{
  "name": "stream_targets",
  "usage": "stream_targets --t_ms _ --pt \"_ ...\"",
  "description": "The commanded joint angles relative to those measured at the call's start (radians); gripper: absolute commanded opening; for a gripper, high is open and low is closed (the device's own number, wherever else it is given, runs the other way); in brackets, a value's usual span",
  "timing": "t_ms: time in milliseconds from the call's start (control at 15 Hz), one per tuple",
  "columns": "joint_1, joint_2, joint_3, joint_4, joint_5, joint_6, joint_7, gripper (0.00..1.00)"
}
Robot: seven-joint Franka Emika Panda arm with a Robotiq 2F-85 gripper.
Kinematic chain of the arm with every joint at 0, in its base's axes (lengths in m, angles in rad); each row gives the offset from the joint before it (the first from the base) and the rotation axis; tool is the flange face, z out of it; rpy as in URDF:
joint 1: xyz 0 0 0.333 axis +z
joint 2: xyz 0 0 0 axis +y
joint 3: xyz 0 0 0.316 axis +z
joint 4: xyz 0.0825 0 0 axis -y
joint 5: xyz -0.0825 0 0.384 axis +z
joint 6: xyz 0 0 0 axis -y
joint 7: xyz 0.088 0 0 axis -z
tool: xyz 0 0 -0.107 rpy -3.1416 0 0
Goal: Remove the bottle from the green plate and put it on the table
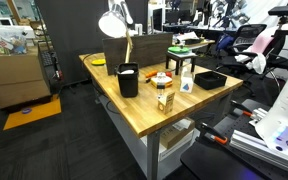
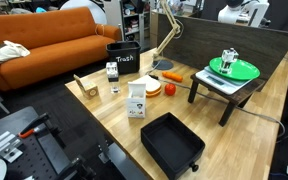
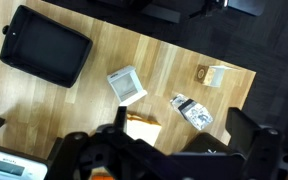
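The bright green plate (image 2: 242,70) lies on a small white scale at the far side of the wooden table (image 2: 104,125); it also shows in an exterior view (image 1: 176,49). A small clear bottle (image 2: 230,58) with a dark cap stands upright on the plate. My gripper (image 3: 184,150) hangs high above the table, its dark fingers wide apart and empty at the bottom of the wrist view. The plate and the bottle are out of the wrist view. Part of the arm shows at the top right in an exterior view (image 2: 246,10), well above the plate.
A black tray (image 2: 172,143) sits near the table's front edge and shows in the wrist view (image 3: 46,47). A black trash bin (image 2: 123,58), a white box (image 2: 137,100), a patterned carton (image 3: 192,112), a carrot (image 2: 173,76) and a desk lamp (image 1: 115,22) stand around the middle.
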Motion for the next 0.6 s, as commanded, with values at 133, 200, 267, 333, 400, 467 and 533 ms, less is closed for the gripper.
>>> stream_targets --t_ms 133,200,267,333,400,467,533 --pt "-0.069 0.125 0.015 0.069 -0.002 0.058 0.052 1.00" --pt "-0.082 0.159 0.013 0.095 0.006 0.066 0.052 1.00" --pt "-0.096 0.193 0.014 0.124 0.005 0.076 0.053 1.00" --pt "-0.109 0.224 0.017 0.154 0.001 0.081 0.054 1.00" --pt "-0.121 0.251 0.021 0.183 -0.001 0.086 0.049 1.00" --pt "-0.130 0.271 0.026 0.207 -0.004 0.088 0.047 1.00" --pt "-0.134 0.234 0.034 0.151 -0.003 0.104 0.038 1.00"
